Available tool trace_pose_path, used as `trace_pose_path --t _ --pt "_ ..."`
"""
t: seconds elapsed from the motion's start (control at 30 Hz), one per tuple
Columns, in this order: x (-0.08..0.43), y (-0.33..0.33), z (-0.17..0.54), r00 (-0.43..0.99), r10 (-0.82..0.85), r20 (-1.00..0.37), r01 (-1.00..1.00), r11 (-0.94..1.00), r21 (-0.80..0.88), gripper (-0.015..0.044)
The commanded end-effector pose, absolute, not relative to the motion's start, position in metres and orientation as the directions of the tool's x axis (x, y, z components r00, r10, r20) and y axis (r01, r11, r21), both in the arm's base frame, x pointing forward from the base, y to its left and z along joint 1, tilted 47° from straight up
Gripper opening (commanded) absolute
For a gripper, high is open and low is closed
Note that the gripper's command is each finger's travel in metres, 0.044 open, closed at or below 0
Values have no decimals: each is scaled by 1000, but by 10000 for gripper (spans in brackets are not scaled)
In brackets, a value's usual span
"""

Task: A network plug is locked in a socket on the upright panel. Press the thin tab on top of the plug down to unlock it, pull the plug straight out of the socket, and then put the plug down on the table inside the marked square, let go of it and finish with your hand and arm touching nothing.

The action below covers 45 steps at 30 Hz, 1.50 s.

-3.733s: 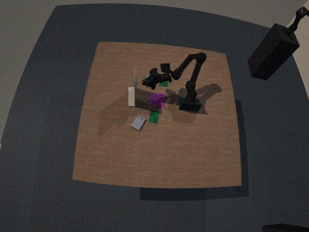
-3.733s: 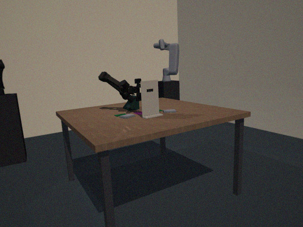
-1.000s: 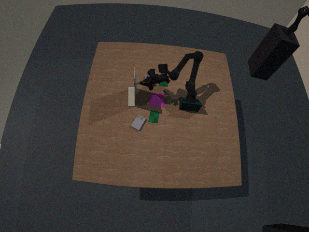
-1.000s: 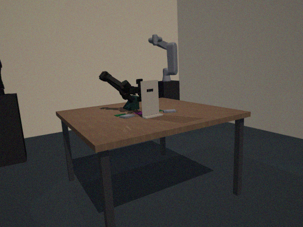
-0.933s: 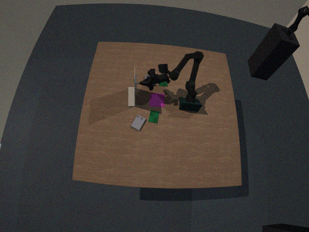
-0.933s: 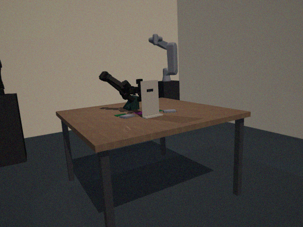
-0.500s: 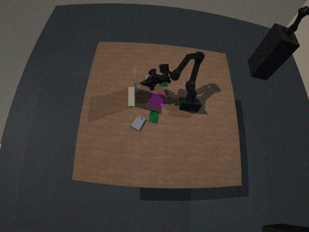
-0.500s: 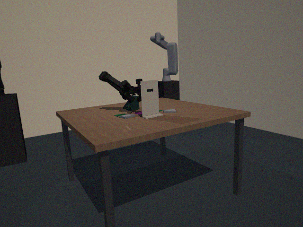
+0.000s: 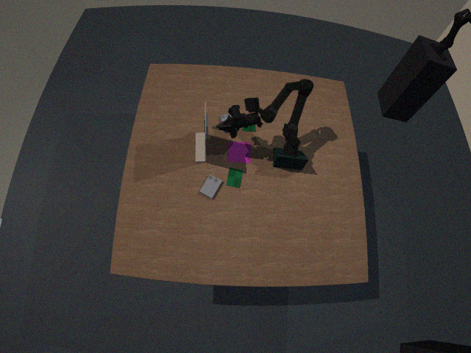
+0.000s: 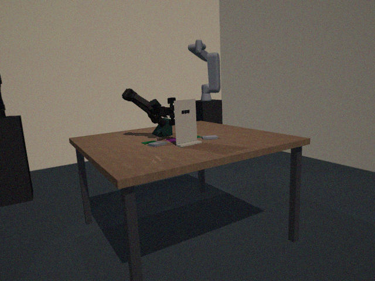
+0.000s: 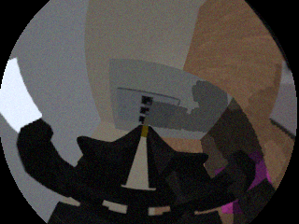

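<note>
Right now, the gripper (image 9: 216, 127) (image 11: 145, 127) is pinching the plug (image 9: 214, 127) (image 11: 145, 133), of which a small yellow part shows between the fingertips. The plug is in the air on the arm's side of the upright panel (image 9: 205, 114) (image 10: 185, 128) (image 11: 123, 77), just off its face and out of the socket (image 11: 147, 100), whose dark openings lie ahead of it in the wrist view. Whether the thin tab is pressed cannot be told.

Seen from above, the panel stands upright on the wooden table (image 9: 266, 235) (image 10: 242, 136), nearer the left edge than the right and nearer the top edge than the bottom. The arm (image 9: 299, 108) (image 10: 140, 101) reaches toward it from its base (image 9: 278, 163) (image 10: 167, 132), which sits nearer the right edge. Between base and panel a magenta square (image 9: 238, 151) (image 10: 171, 140) (image 11: 262, 174) lies flat, partly in shadow. One green patch (image 9: 249, 128) (image 10: 149, 142) lies on its top-edge side, partly under the gripper's body, and another green patch (image 9: 234, 177) lies on its bottom-edge side. A grey block (image 9: 210, 186) (image 10: 210, 137) rests beside that second patch, toward the left edge; another grey block (image 9: 224, 118) (image 10: 157, 144) shows partly behind the gripper, toward the top edge.
</note>
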<state>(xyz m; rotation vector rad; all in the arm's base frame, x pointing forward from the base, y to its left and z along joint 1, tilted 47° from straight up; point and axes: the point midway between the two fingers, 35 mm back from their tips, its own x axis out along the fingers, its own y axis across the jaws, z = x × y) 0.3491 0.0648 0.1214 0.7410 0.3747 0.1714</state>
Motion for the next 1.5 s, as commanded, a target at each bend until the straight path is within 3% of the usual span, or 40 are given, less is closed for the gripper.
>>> trace_pose_path --t 0.0,1.47 --pt "347 64 123 922 279 -268 -19 725 689 0" --pt "326 65 122 922 279 -269 -19 725 689 0"
